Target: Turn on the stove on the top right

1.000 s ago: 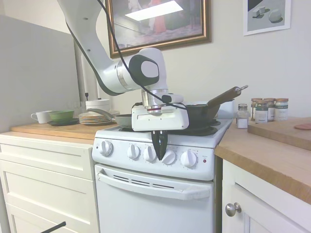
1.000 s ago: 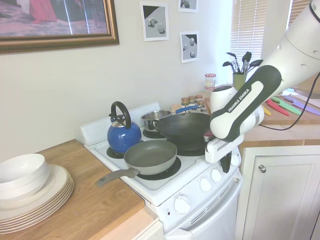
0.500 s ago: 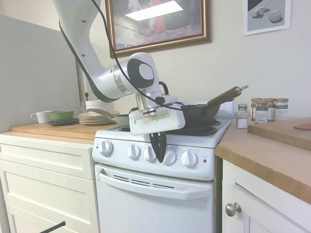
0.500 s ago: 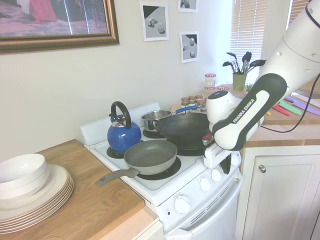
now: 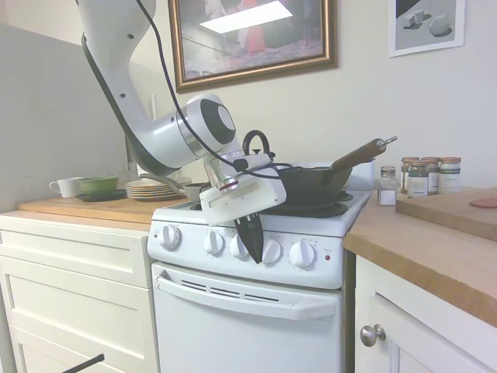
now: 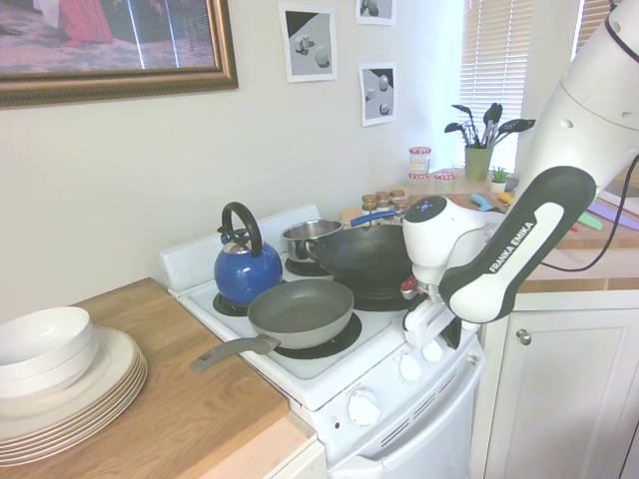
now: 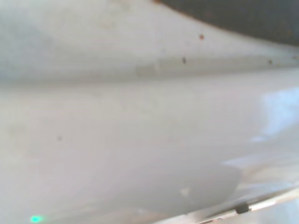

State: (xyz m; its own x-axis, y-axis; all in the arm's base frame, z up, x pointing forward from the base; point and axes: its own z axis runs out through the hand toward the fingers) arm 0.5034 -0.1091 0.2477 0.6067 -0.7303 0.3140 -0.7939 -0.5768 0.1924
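Note:
The stove (image 5: 248, 311) is a white range with five round knobs on its front panel and a small red light (image 5: 327, 257) at the panel's right end. My gripper (image 5: 251, 252) hangs tilted in front of the panel. Its dark fingers are pressed together into one point, and the tip lies between the third knob (image 5: 238, 247) and the fourth knob (image 5: 271, 251). In the second exterior view my gripper (image 6: 451, 334) sits low against the stove (image 6: 399, 419) at the panel's right part. The wrist view shows a blurred white surface (image 7: 140, 140) from very close, and a dark round edge at the top right.
A dark wok (image 5: 314, 180) with a long handle, a blue kettle (image 6: 245, 264), a grey frying pan (image 6: 300, 311) and a small pot (image 6: 308, 238) stand on the burners. Stacked plates (image 6: 70, 384) lie on the left counter. Spice jars (image 5: 425, 176) stand on the right counter.
The arm has swung and tilted, and the gripper has shifted slightly left and lower along the knob row. Its fingers stay together. The blue kettle's handle now shows behind the wrist.

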